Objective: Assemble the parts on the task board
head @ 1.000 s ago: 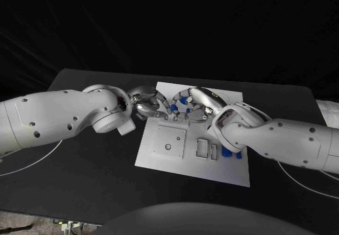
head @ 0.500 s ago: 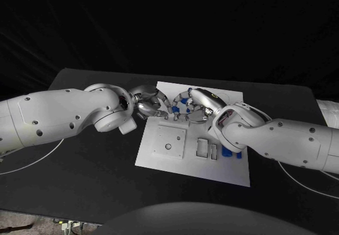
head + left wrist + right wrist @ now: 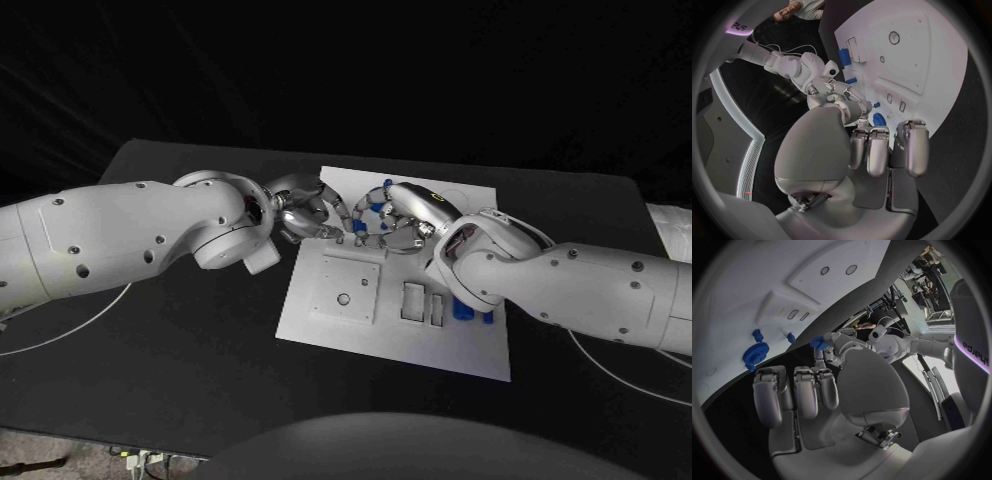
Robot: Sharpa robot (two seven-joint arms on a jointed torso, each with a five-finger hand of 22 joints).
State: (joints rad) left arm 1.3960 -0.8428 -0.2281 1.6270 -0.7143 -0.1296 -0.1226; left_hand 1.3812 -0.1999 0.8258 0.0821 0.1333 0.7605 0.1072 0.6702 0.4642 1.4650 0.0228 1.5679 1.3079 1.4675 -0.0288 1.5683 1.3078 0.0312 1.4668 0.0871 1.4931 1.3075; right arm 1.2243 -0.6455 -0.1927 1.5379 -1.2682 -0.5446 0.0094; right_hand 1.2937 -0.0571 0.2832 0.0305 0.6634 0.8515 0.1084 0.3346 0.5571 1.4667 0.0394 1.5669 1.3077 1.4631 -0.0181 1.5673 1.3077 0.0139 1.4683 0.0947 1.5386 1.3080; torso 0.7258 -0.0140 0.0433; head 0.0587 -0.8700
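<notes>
The task board looks like smooth matt white plastic, with shallow recesses moulded into it. The surface under it is matt black and even. The parts are blue, plastic-looking and slightly glossy; a toothed blue wheel has a ridged rim. Both arms wear smooth, glossy white shells with small dark screw holes. The left hand and right hand look like polished silver metal, and the fingers carry satin grey pads.
</notes>
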